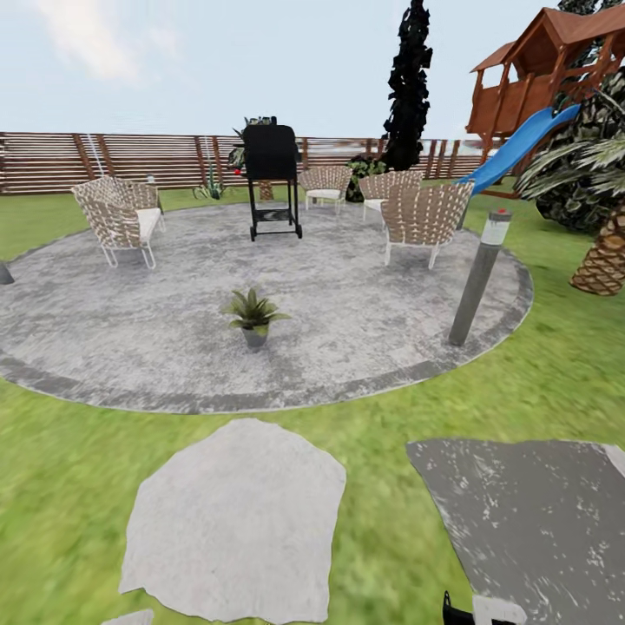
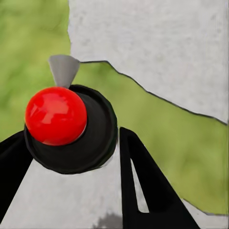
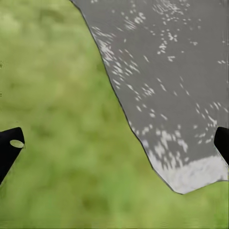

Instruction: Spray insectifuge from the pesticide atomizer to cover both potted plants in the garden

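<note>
One potted plant (image 1: 253, 314), a small green rosette in a grey pot, stands on the round grey patio (image 1: 365, 321) of the garden, ahead and a little left of centre. No whitish specks show on its leaves. The pesticide atomizer is in view between my left gripper's fingers. My right gripper (image 3: 118, 138) hangs open over lawn and the edge of a dark stepping stone (image 3: 176, 71), its fingers wide apart with nothing between them. My left gripper (image 2: 71, 133) is closed on the pesticide atomizer; between its black fingers (image 2: 143, 191) I see a red ball on a black disc (image 2: 57, 117), above pale stone and grass.
A pale stepping stone (image 1: 239, 521) and a dark one (image 1: 529, 512) lie in the lawn just ahead. A grey lamp post (image 1: 479, 278) stands at the patio's right rim. Wicker chairs (image 1: 121, 221) and a black grill (image 1: 273, 178) are farther back, before the wooden fence (image 1: 52, 161). A palm (image 1: 603, 256) and a slide (image 1: 516, 148) are on the right.
</note>
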